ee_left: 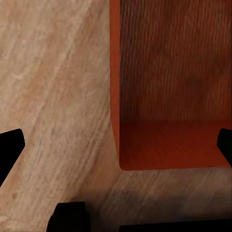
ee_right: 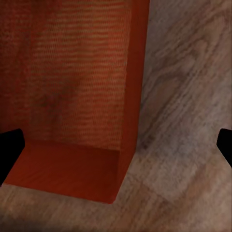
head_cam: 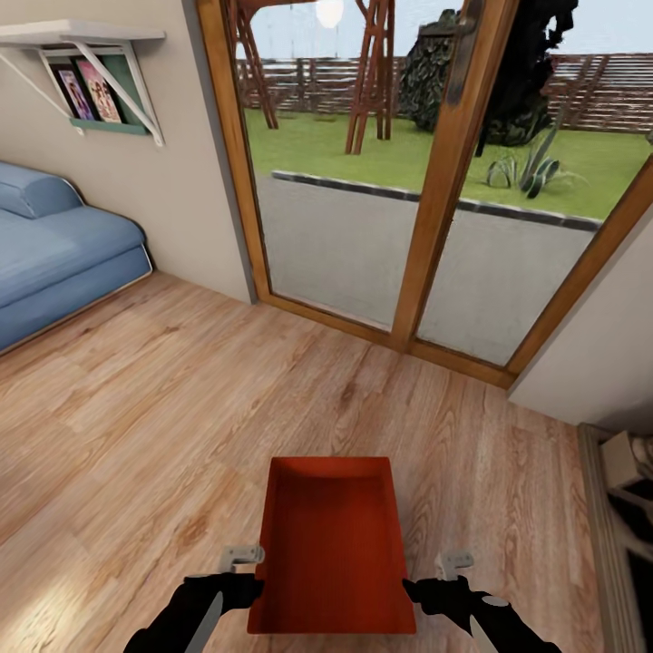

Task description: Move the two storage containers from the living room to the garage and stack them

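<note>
Light wood plank flooring [head_cam: 181, 390] fills the head view of the living room, with a blue sofa [head_cam: 54, 254] against the wall, a white wall shelf [head_cam: 82, 36] holding framed pictures, and tall wood-framed glass doors [head_cam: 435, 199] looking onto lawn and a fence. Low in this view, an orange-red storage container [head_cam: 331, 544] sits between the two black arms. It is a rectangular open-top bin with thin, slightly flared walls and nothing inside. The left pincer [head_cam: 238, 573] is at one long wall and the right pincer [head_cam: 440, 580] at the other. They appear to stand open around these walls rather than pinch a rim, and actual contact cannot be confirmed. The task looks early: this bin is not yet in the garage, and no concrete floor is visible.

From the left wrist view, the container [ee_left: 174, 96] shows a smooth matte wall and rounded corner above grained planks. The left pincer [ee_left: 118, 147] has its dark fingertips spread wide, one near the bin's wall, so it is released.

From the right wrist view, the container's [ee_right: 82, 96] faintly ribbed inner texture shows. The right pincer [ee_right: 118, 150] is likewise spread apart, grasping nothing.
</note>
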{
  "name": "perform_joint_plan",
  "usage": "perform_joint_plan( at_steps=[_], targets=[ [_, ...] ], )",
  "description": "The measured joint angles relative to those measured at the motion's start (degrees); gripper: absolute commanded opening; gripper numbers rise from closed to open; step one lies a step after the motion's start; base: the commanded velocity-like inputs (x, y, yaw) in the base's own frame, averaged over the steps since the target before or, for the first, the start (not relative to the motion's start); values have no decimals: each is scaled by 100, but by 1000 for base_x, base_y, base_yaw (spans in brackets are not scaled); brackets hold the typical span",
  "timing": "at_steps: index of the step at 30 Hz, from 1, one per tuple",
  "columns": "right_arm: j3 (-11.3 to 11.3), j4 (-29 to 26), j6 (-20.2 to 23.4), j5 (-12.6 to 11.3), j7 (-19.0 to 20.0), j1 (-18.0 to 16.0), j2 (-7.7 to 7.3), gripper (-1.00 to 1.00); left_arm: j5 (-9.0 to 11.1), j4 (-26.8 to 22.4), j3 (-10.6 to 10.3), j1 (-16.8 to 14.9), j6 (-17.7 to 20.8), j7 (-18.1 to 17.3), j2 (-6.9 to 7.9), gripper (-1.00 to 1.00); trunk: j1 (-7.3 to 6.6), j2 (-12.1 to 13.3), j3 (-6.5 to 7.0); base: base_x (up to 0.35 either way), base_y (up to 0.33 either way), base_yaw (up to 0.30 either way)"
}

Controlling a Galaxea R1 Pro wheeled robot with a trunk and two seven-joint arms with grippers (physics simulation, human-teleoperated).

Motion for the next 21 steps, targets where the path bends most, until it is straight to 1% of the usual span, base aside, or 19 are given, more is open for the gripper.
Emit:
perform_joint_plan(
  at_steps=[21],
  targets=[
    [-9, 0, 0, -8, -2, 0, 0, 100, -5, -1, -1, 0, 0, 3, -66, 100, 461, -842, -377, 0, 0, 0]
  ],
)
